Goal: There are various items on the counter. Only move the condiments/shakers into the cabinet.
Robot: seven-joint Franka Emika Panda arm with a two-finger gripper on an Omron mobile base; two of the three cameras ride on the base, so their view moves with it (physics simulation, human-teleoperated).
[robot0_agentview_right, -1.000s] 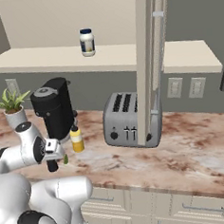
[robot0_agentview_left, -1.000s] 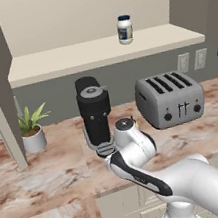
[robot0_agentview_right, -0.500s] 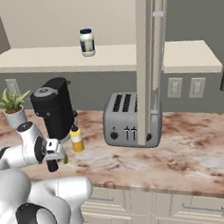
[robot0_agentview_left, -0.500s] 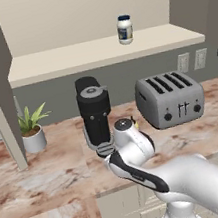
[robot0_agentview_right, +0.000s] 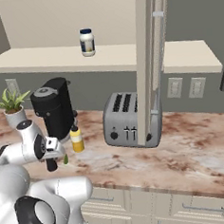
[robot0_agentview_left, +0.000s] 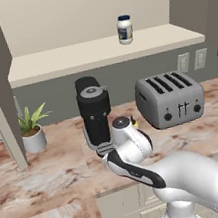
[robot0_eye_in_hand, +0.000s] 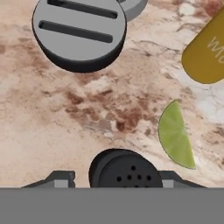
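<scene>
The short black shaker (robot0_eye_in_hand: 124, 172) stands on the counter (robot0_eye_in_hand: 65, 113), its holed top right between my gripper (robot0_eye_in_hand: 124, 180) fingers. The right finger looks against it and a thin gap shows on the left, so the grip is unclear. From the right base view the gripper (robot0_agentview_right: 51, 161) hangs low over the shaker (robot0_agentview_right: 51, 166), in front of the coffee machine (robot0_agentview_right: 54, 109). The yellow squeeze bottle (robot0_agentview_right: 77, 139) (robot0_eye_in_hand: 204, 52) stands just beyond. The white jar with a blue lid (robot0_agentview_left: 125, 29) (robot0_agentview_right: 86, 42) stands on the cabinet shelf (robot0_agentview_left: 71, 56).
A green lime wedge (robot0_eye_in_hand: 175, 133) lies just right of the shaker. The coffee machine's grey slotted drip plate (robot0_eye_in_hand: 81, 30) is close ahead. A silver toaster (robot0_agentview_left: 170, 97) stands to the right, a potted plant (robot0_agentview_left: 31, 127) to the left. An open cabinet door edge (robot0_agentview_right: 150, 58) hangs over the toaster.
The arm has shifted slightly; the things on the counter stay where they were. The jaws have narrowed around the black shaker.
</scene>
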